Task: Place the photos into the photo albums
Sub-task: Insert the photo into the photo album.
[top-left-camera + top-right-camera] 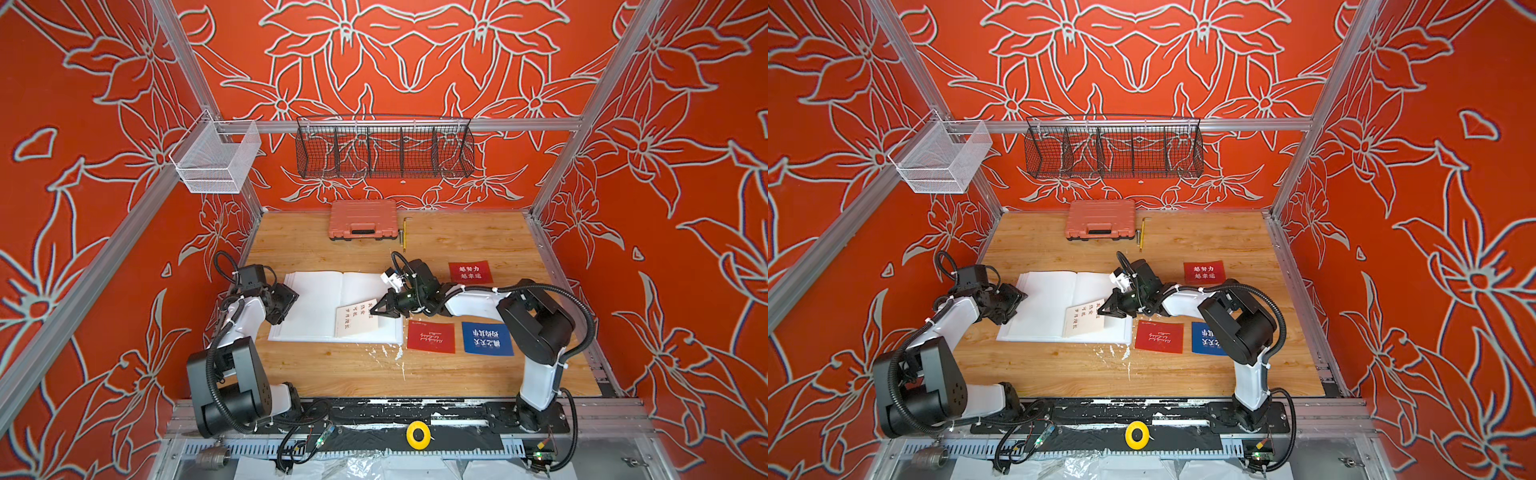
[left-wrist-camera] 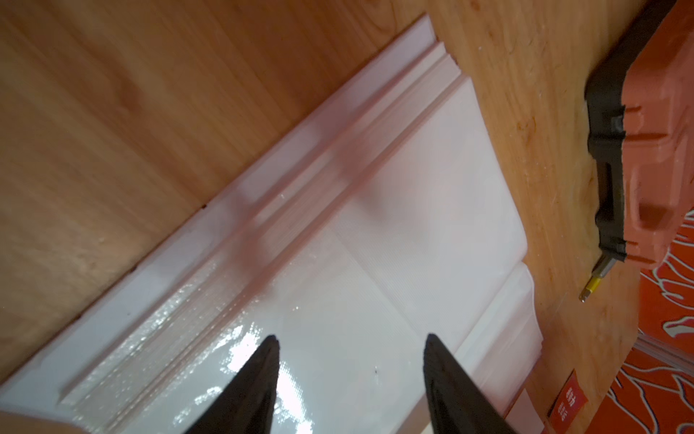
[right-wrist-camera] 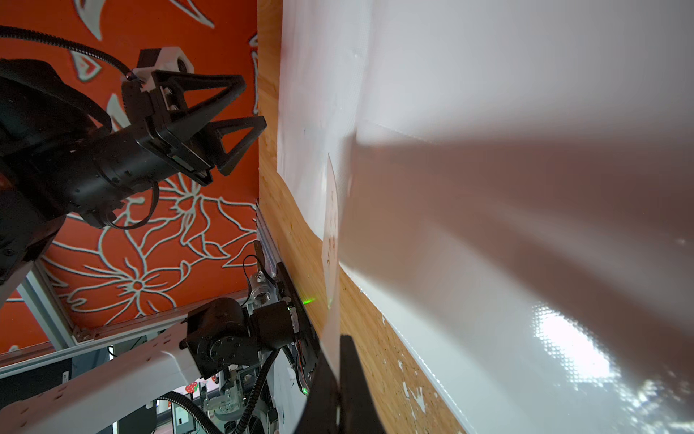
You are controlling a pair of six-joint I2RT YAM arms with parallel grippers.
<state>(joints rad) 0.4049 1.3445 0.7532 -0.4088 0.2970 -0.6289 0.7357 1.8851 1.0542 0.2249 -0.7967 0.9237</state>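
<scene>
1. An orange-pink plastic case (image 1: 362,219) is lying flat at the far edge of the wooden table (image 1: 478,232).
2. A slim yellow tool (image 1: 404,237) is lying just beside the case.
3. A black wire basket (image 1: 384,151) is hanging from the rear aluminium rail (image 1: 519,124), and a white mesh basket (image 1: 216,160) is hanging near the left corner.
4. A yellow ring (image 1: 418,434) is sitting on the front base.
</scene>
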